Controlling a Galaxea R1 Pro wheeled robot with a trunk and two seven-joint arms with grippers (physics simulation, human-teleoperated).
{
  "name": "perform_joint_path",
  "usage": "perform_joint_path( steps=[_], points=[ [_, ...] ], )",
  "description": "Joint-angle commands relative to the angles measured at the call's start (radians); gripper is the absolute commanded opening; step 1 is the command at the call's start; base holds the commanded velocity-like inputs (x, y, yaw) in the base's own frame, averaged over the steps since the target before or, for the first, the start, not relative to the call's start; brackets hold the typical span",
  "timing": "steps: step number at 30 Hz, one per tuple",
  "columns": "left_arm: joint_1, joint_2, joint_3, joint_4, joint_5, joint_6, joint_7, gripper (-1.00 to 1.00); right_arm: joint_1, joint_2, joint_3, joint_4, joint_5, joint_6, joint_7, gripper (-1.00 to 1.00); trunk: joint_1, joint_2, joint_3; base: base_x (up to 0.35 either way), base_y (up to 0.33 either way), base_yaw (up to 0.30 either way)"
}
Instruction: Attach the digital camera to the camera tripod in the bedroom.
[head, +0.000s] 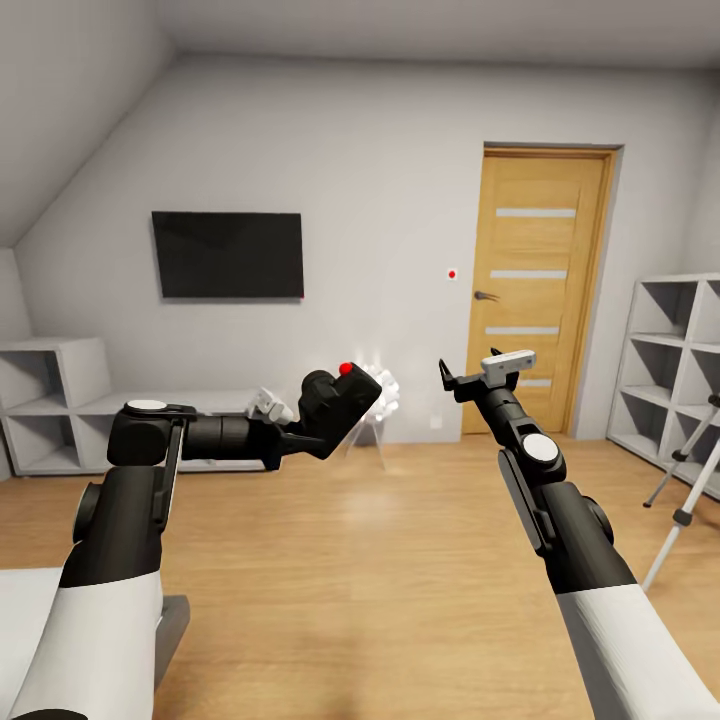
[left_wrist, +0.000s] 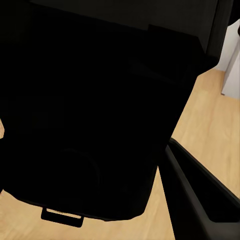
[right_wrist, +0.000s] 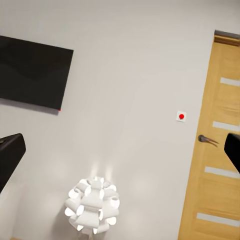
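**A:** ok so where was the digital camera (head: 337, 400) at this point?

**B:** In the left gripper (head: 300, 425), held up at about chest height in front of the robot. The jaws were clamped on the black body, red button on top. In the left wrist view the digital camera (left_wrist: 95, 115) was basically a big black slab right against the lens, with one finger (left_wrist: 200, 195) running alongside it and wood floor behind.

**A:** and the right one?

**B:** The right gripper (head: 470, 378) was raised too, holding nothing, jaws spread apart. The right wrist view had a dark fingertip (right_wrist: 7, 157) at each edge, wide apart, looking at the wall.

**A:** tripod anywhere?

**B:** Yep, the camera tripod (head: 685, 480) was at the far right of the head view, silver legs on the plank floor just in front of the white cube shelves (head: 672, 365). Well apart from the camera.

**A:** rest of the room?

**B:** A wall TV (head: 228, 254), an oak door (head: 538, 290), and a glowing white ball-cluster lamp (right_wrist: 92, 205) partly hidden behind the camera.
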Motion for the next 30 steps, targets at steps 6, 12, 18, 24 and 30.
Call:
perform_joint_path(
  steps=[6, 12, 18, 24, 30],
  points=[
    [-0.001, -0.001, 0.002, -0.001, -0.010, 0.009, -0.013, -1.00, -0.001, -0.001, 0.000, -0.002, 0.008, 0.006, 0.002, 1.00, -0.023, 0.042, 0.018, 0.000, 0.000, 0.000],
    [-0.001, -0.001, 0.002, -0.001, -0.010, 0.009, -0.013, -1.00, 0.000, -0.001, 0.000, -0.002, 0.008, 0.006, 0.003, 1.00, -0.046, 0.084, 0.036, 0.000, 0.000, 0.000],
    [-0.001, -0.001, 0.002, -0.001, -0.010, 0.009, -0.013, -1.00, 0.000, -0.001, 0.000, -0.002, 0.008, 0.006, 0.002, 1.00, -0.069, 0.126, 0.055, 0.000, 0.000, 0.000],
    [-0.001, -0.001, 0.001, -0.001, -0.010, 0.009, -0.013, -1.00, 0.000, -0.001, 0.000, -0.002, 0.008, 0.006, 0.002, 1.00, -0.092, 0.168, 0.074, 0.000, 0.000, 0.000],
    [-0.001, -0.001, 0.000, -0.001, -0.010, 0.009, -0.013, -1.00, 0.000, -0.001, 0.000, -0.001, 0.008, 0.006, 0.002, 1.00, -0.115, 0.210, 0.093, 0.000, 0.000, 0.000]
  ],
)
